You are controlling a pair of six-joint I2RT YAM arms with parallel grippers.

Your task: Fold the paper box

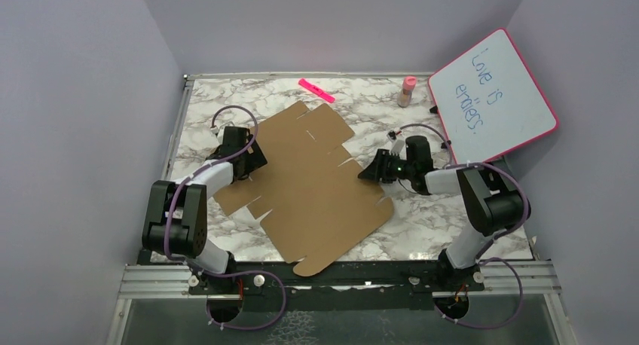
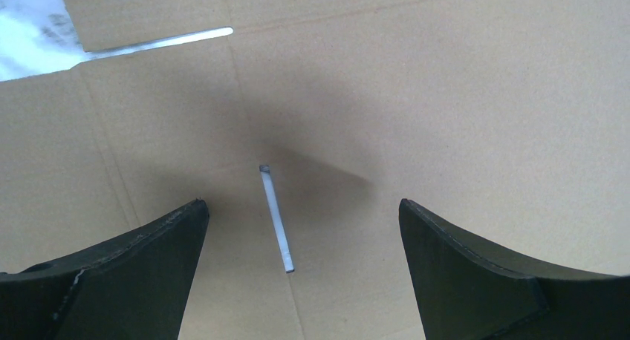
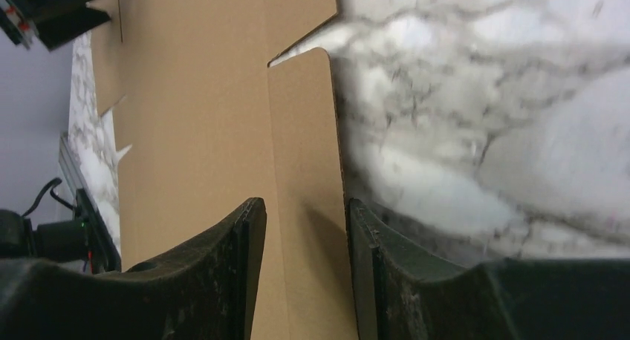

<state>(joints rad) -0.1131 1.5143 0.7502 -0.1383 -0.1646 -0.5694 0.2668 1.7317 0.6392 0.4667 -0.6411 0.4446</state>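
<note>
Top external | paper box (image 1: 309,187) flat, unfolded | left gripper (image 2: 303,203) wide open, empty | right gripper (image 3: 304,203) half-closed astride flap (image 3: 303,132), grip unclear

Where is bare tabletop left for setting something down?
Free: far-left marble between the table's back edge and the paper box; near-right marble between the box and the right arm's base. Crowded: far right, with bottle, whiteboard and right gripper.

We find bare tabletop (image 1: 422,217) right of the flat paper box (image 1: 309,179) and along its near right edge. At the back right, the leaning whiteboard (image 1: 493,96) and a small pink bottle (image 1: 408,91) just beside it crowd the corner. A pink stick (image 1: 316,90) lies by the rear edge. Walls close off three sides.
</note>
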